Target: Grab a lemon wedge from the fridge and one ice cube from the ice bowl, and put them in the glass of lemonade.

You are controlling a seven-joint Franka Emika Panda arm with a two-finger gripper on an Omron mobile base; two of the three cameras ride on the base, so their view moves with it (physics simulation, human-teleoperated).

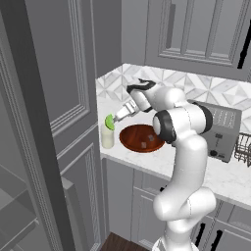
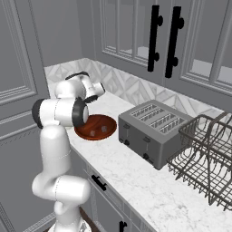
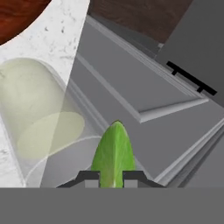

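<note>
In the hand view, the gripper is closed on the lemon wedge; its two dark tips press the green slice from both sides, and the pointed end of the wedge sticks out ahead of them. Just beyond the wedge, a little to the side, is the glass of lemonade with the pale yellow-green drink inside it. The wedge looks near the glass's mouth, but I cannot tell if it is exactly over the opening.

In the left base view, the gripper holds the wedge just above the rim of the glass, which stands near the edge of the marble counter. Just beside the glass is the ice bowl, reddish-brown, with small ice cubes lying in it. To the right of the bowl stands the toaster, and further along the counter the dish rack.

My judgement: the first part of the task is almost finished, because the wedge is already brought to the glass and only needs to be released into it. The second part is not yet begun: one ice cube must be picked from the bowl and put into the same glass.
</note>
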